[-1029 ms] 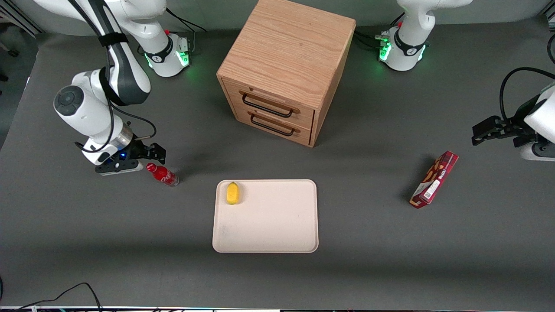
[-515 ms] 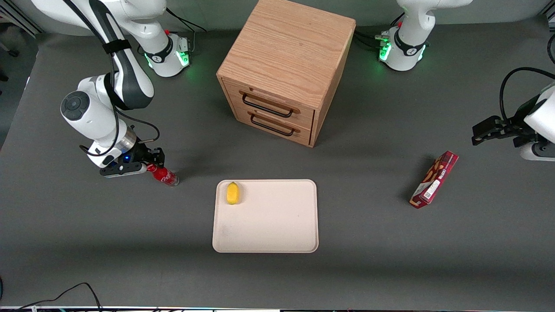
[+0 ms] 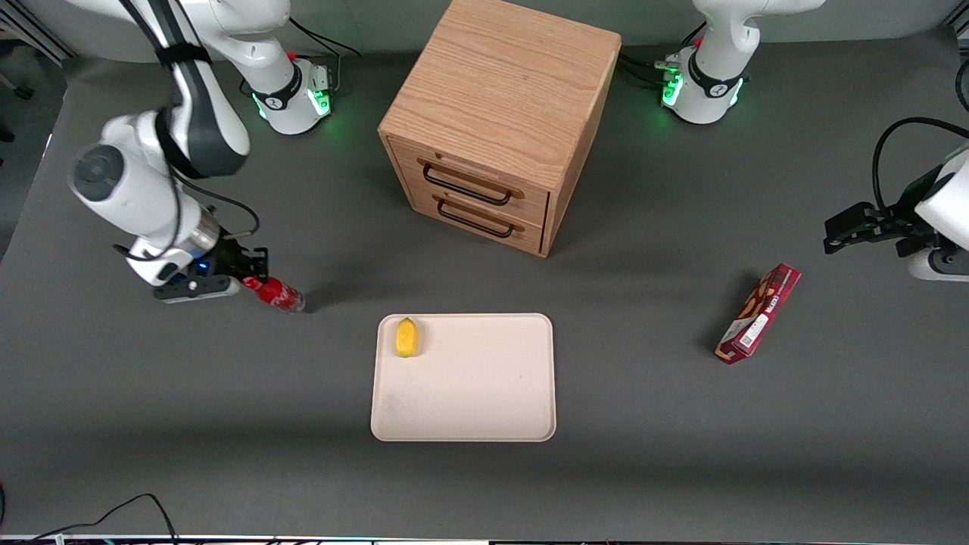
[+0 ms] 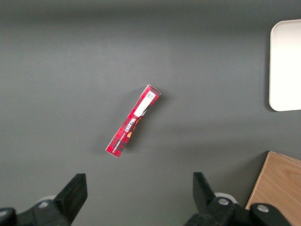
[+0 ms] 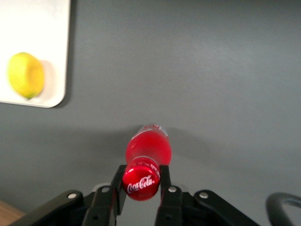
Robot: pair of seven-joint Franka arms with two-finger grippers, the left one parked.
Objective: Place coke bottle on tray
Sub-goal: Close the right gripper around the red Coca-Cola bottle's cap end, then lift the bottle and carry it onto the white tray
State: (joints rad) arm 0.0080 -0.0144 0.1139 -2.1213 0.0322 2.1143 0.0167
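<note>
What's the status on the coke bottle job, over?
Gripper shut on coke bottle at its cap end, toward the working arm's end of the table. Bottle not yet on tray. Lemon in one tray corner; path clear.

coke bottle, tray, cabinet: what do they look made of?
Coke bottle, held at the neck by the gripper: glossy red, clear base, likely plastic.
Tray: matte cream, moulded rounded rim, probably plastic.
Cabinet: visible oak-like grain, so wood or veneer; handles look like dark metal.

The dark grey table (image 3: 681, 454) carries the tray (image 3: 484, 401), wooden cabinet (image 3: 500, 113) and snack box (image 3: 758, 314).
</note>
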